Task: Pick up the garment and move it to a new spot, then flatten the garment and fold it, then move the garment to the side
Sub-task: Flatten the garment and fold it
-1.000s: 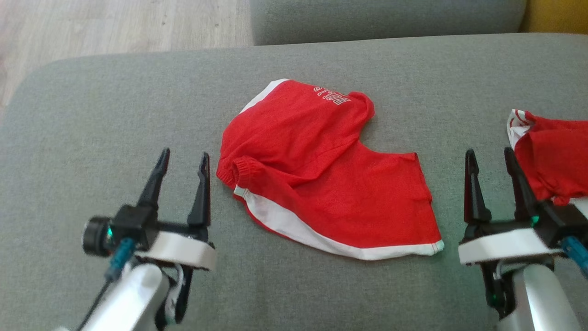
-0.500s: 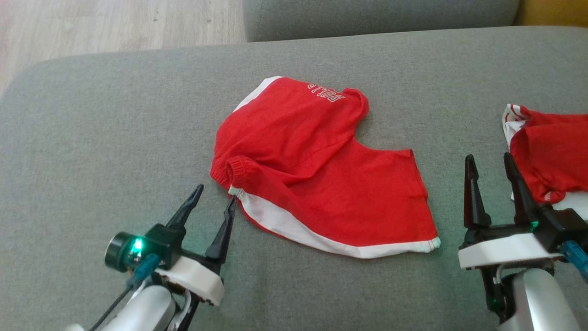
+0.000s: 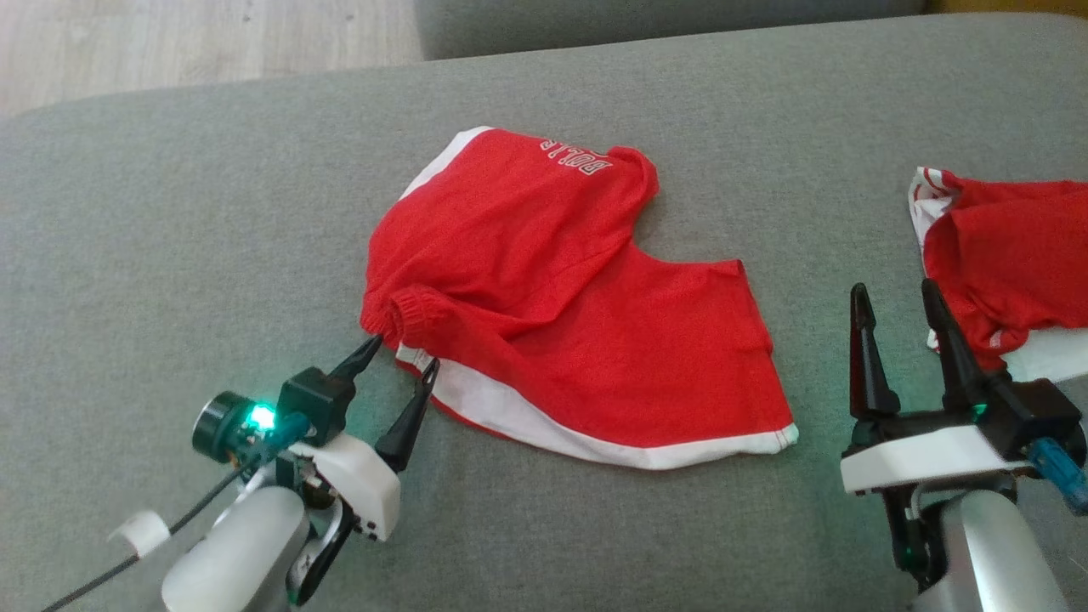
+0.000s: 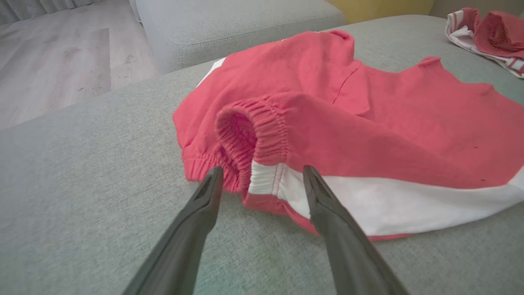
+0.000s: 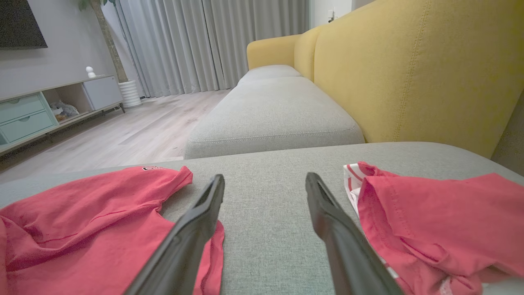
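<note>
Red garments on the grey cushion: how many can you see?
2. The spread garment lies in the middle of the cushion, waistband at the left gripper; the bunched garment sits at the right edge by the right gripper, partly cut off. More could lie outside the frame.

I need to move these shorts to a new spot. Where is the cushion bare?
Widest bare cushion lies left of the shorts, beyond the left gripper. A narrower strip runs between the shorts and the second red garment, where the right gripper stands. The right edge is crowded.
</note>
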`<state>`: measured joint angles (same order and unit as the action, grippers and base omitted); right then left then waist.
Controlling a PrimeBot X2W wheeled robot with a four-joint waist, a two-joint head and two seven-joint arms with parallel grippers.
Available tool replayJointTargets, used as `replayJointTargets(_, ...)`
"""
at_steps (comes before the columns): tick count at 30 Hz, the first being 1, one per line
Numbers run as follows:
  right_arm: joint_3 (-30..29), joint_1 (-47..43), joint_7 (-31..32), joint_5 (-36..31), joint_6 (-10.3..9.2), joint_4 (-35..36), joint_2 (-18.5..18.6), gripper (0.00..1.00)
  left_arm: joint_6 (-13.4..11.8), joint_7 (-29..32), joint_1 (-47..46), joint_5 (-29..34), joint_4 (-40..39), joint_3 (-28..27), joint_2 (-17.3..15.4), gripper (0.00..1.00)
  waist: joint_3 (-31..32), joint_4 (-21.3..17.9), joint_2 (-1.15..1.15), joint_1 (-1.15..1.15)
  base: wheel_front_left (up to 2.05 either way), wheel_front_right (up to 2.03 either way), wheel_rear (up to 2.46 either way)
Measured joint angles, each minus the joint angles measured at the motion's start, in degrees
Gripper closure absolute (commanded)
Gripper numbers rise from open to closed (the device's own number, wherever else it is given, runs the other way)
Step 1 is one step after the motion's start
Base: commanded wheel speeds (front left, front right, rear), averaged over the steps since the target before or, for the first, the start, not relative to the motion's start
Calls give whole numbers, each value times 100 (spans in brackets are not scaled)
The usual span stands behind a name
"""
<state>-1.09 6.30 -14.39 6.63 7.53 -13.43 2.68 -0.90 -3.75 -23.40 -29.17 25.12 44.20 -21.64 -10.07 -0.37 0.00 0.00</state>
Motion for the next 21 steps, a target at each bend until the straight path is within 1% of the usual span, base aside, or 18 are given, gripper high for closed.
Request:
replayJointTargets(6,2,13,0,0,0,-33,0,0,146,66,-147,0,241,48,5,0,-47,-117,0,0,0,0,0)
replayJointTargets(11,2,13,0,0,0,-35,0,0,149,66,-182,-1,354,86,14,0,-55,-168,0,0,0,0,0)
replayJointTargets(13,3,13,0,0,0,-36,0,0,199,65,-210,-1,379,97,16,0,-59,-173,0,0,0,0,0)
replayJointTargets(21,-9,15,0,0,0,-65,0,0,247,65,-242,-2,457,176,35,0,-97,-158,0,0,0,0,0)
